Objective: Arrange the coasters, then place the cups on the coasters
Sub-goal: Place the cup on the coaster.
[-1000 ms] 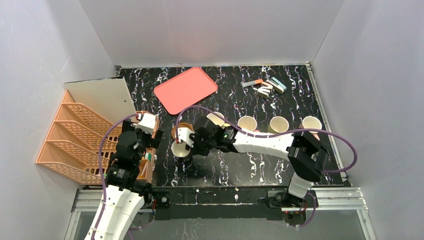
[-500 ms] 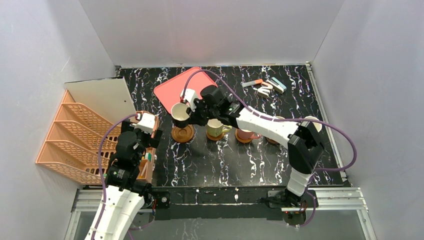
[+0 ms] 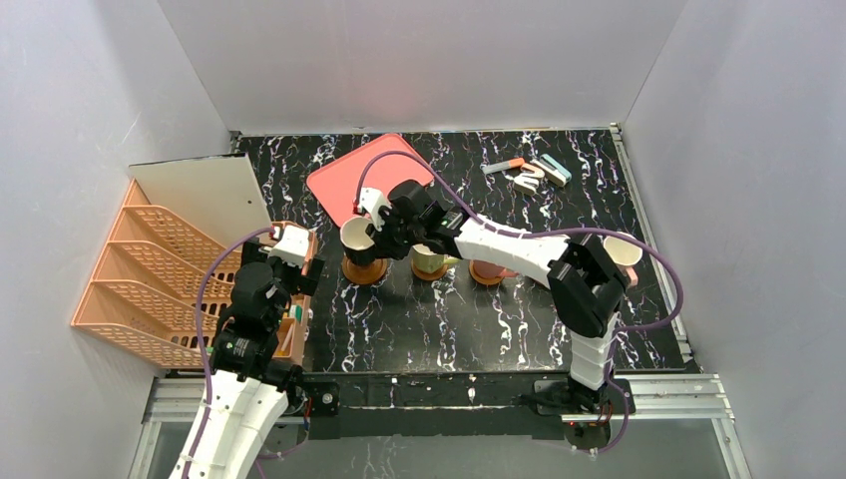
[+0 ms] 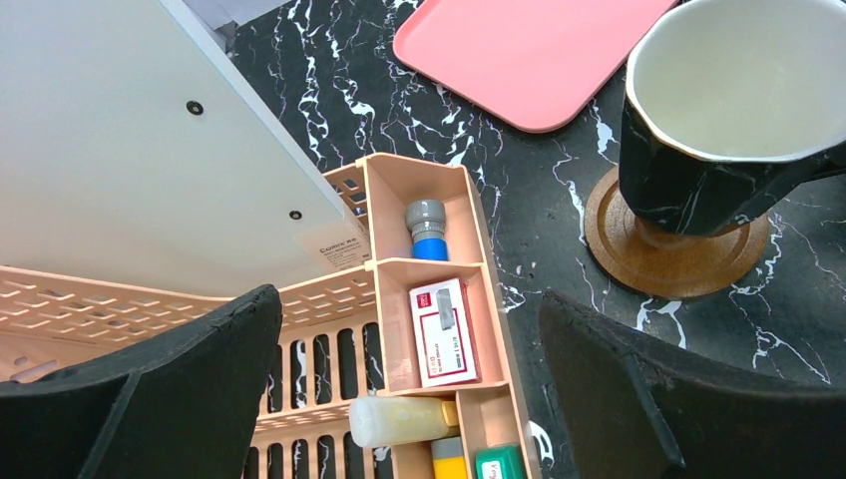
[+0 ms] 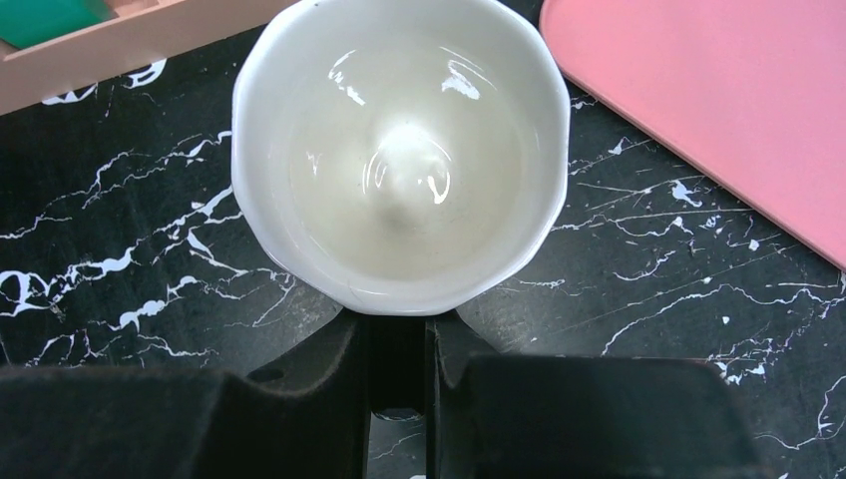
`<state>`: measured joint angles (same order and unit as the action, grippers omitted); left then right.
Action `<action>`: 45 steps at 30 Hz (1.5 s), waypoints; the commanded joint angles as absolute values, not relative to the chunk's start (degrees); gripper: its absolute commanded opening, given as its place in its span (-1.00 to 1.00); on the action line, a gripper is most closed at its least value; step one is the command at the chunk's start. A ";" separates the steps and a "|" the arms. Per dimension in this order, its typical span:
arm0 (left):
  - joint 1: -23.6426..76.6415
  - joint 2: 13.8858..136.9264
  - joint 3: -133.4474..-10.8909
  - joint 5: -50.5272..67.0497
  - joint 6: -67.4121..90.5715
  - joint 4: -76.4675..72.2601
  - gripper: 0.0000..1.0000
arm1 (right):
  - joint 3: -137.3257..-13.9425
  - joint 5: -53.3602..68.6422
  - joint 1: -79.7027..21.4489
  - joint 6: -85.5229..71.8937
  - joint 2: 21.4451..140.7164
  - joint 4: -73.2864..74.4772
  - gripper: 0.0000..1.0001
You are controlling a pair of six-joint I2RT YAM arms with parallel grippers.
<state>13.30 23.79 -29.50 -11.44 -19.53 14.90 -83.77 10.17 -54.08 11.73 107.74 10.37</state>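
Mug (image 4: 698, 190), dark brown, above coaster (image 4: 614, 244), right fingers (image 5: 249, 409) clamped on its handle, left fingers (image 4: 140, 399) wide apart, empty

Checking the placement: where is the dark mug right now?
In the top view the dark mug is at the row's left end over the leftmost coaster, held by the right gripper, near the pink tray.

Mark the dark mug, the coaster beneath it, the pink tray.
dark mug (image 4: 698, 190), left wrist view, outer wall.
coaster (image 4: 688, 274), left wrist view, near rim.
pink tray (image 4: 539, 50), left wrist view, flat bottom.
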 commanded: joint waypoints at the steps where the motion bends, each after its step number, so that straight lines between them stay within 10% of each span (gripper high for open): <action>1: 13.18 23.12 -29.00 -12.30 -19.20 13.65 0.96 | -84.98 10.54 -53.74 9.89 106.63 1.76 -0.97; 45: 13.09 22.94 -29.00 -12.22 -19.33 13.80 0.96 | -84.36 11.51 -52.49 8.97 112.76 0.56 -0.97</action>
<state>13.30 23.42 -29.50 -11.49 -19.51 14.85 -83.44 10.52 -52.84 9.26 112.92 5.48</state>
